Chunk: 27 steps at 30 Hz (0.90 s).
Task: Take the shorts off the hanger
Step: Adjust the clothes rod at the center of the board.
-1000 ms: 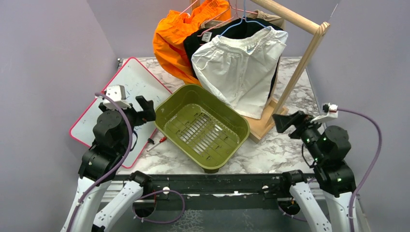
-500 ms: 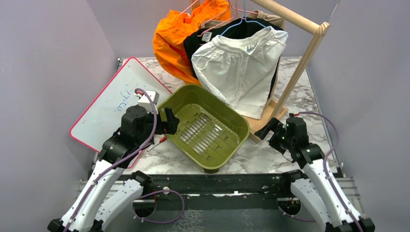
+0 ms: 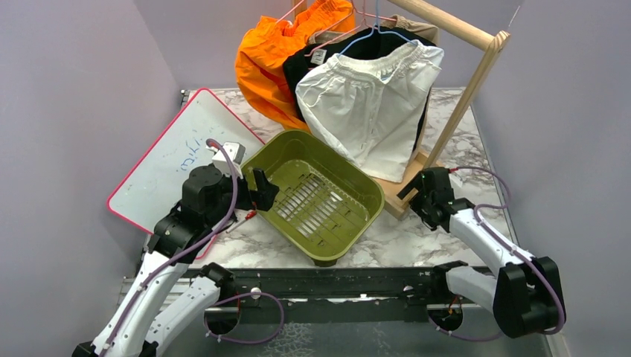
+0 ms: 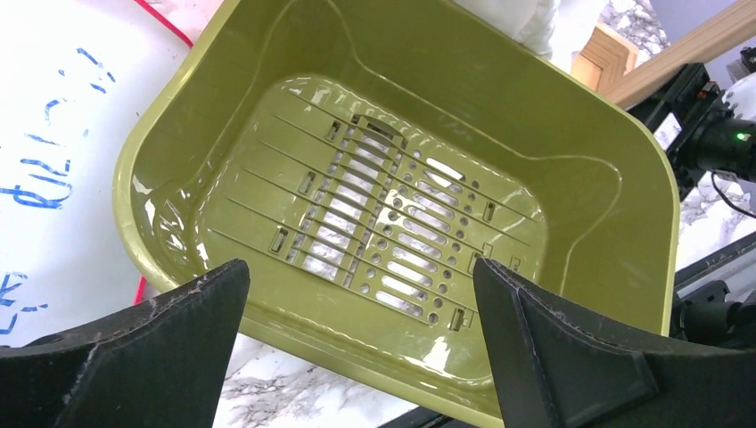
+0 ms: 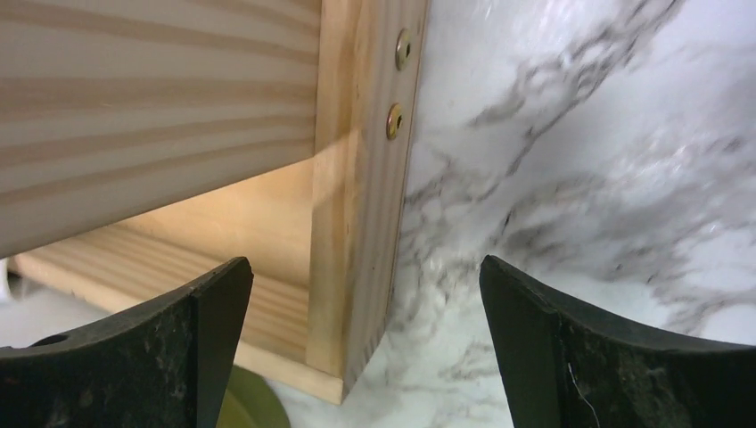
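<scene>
Your left gripper [image 4: 361, 267]: fingers wide, empty, olive-green slotted plastic basin [image 4: 624, 152] beneath. Your right gripper [image 5: 365, 267]: wide, empty, newly dropped to the pale wooden rack foot [image 5: 357, 205] just ahead. White gathered-waist fabric shorts [image 3: 372, 104]: hung well above both fingertips, untouched; shift the rack by its foot next.

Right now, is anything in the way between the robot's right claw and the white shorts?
Yes. The open right gripper sits low, facing the rack's wooden base right in front of it. The white shorts hang higher up and to the left, so it probably will shift the rack by its base first.
</scene>
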Each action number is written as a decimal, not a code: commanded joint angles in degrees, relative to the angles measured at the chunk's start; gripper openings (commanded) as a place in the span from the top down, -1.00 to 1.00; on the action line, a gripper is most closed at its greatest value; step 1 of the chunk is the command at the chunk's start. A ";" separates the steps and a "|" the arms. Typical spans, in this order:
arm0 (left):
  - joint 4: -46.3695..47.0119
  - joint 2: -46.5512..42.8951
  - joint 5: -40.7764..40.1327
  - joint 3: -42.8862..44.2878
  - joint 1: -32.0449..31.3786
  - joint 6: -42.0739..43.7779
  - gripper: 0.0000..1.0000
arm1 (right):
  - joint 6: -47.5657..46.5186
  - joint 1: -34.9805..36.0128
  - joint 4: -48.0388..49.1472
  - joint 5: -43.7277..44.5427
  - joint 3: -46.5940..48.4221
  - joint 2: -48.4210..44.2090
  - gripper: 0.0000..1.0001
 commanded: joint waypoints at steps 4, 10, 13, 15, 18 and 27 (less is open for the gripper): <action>1.91 -1.08 1.61 -0.03 -0.40 -0.28 -0.98 | -7.34 -5.31 15.80 8.82 4.81 5.71 -0.99; 2.55 -0.39 2.59 -0.67 -0.45 -0.70 -0.98 | -14.79 -10.49 18.90 2.77 13.04 14.88 -0.99; 2.62 -0.51 2.90 -0.66 -0.45 -0.83 -0.98 | -16.03 -14.69 14.97 -0.07 20.30 21.39 -0.99; 2.62 -0.93 2.97 -0.69 -0.45 -0.96 -0.98 | -16.54 -18.87 13.21 -4.96 24.03 24.66 -0.99; 2.70 -1.60 2.59 -1.11 -0.43 -1.06 -0.98 | -17.42 -25.03 11.00 -10.88 28.16 27.36 -0.99; 4.18 -1.03 3.07 -2.40 -0.40 -1.31 -0.98 | -23.11 -28.51 5.67 -26.81 28.46 23.74 -0.99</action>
